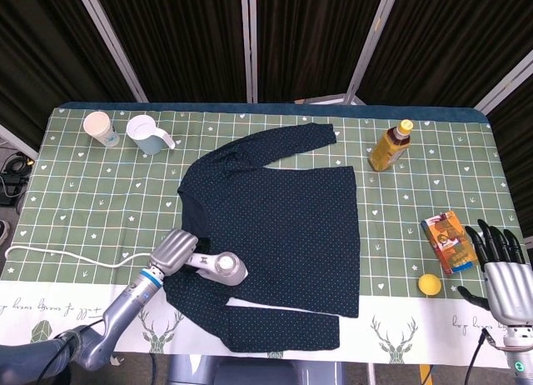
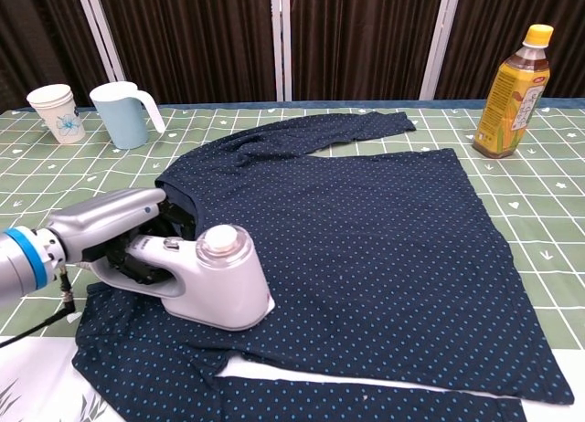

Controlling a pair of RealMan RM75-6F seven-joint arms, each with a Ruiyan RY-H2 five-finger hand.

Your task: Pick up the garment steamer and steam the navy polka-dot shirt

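Note:
The navy polka-dot shirt [image 1: 283,227] [image 2: 366,230] lies spread flat across the middle of the table. On its lower left part rests the white garment steamer [image 1: 218,267] [image 2: 206,276], head pressed to the fabric. My left hand [image 1: 172,252] [image 2: 110,226] grips the steamer's handle from the left. A white cord [image 1: 67,257] trails from the steamer toward the table's left edge. My right hand [image 1: 500,264] hangs off the table's right front corner, fingers spread, holding nothing; the chest view does not show it.
A paper cup [image 1: 98,127] [image 2: 53,111] and a pale blue jug [image 1: 148,134] [image 2: 123,114] stand at the back left. A yellow drink bottle [image 1: 390,146] [image 2: 514,79] stands at the back right. An orange carton [image 1: 450,242] and a small yellow ball [image 1: 428,283] lie near my right hand.

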